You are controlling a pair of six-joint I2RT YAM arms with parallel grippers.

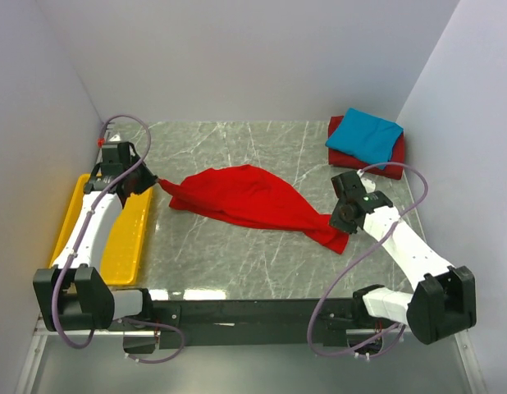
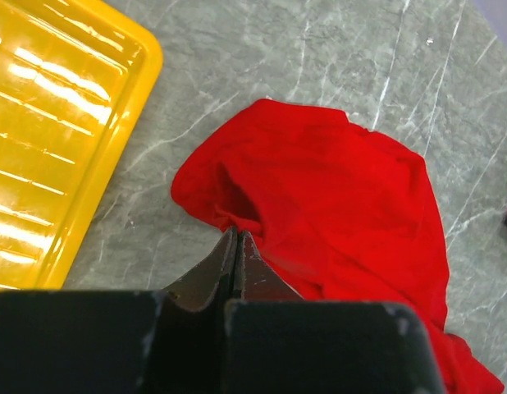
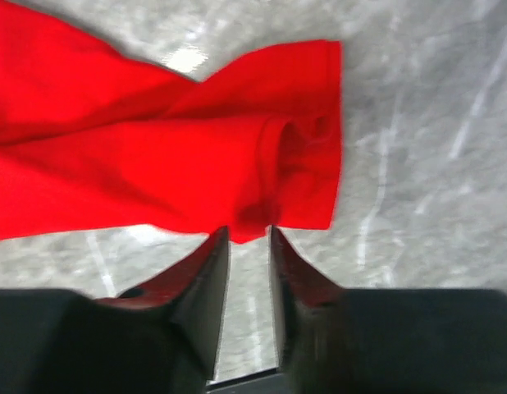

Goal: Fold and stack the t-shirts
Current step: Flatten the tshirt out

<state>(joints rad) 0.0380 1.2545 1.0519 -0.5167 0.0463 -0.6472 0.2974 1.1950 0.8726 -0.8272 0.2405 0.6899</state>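
Your left fingers [image 2: 227,263] are pressed together on the left tip of the bright red t-shirt [image 1: 245,201]. The cloth is drawn to a point there, just beside the far end of the yellow tray [image 1: 126,238]. The shirt lies crumpled lengthwise across the middle of the marble worktop [image 1: 237,263], running from that pinch towards your right fingers [image 3: 206,267]. Those stand narrowly apart with a slim gap between them, and a corner of the shirt's hemmed edge sits right at their tips. You can see bare worktop through the gap, so the cloth is not clamped on that side. In the far right corner the turquoise t-shirt [image 1: 364,135] sits folded on top of the folded darker red t-shirt [image 1: 399,156], well apart from the shirt between your arms
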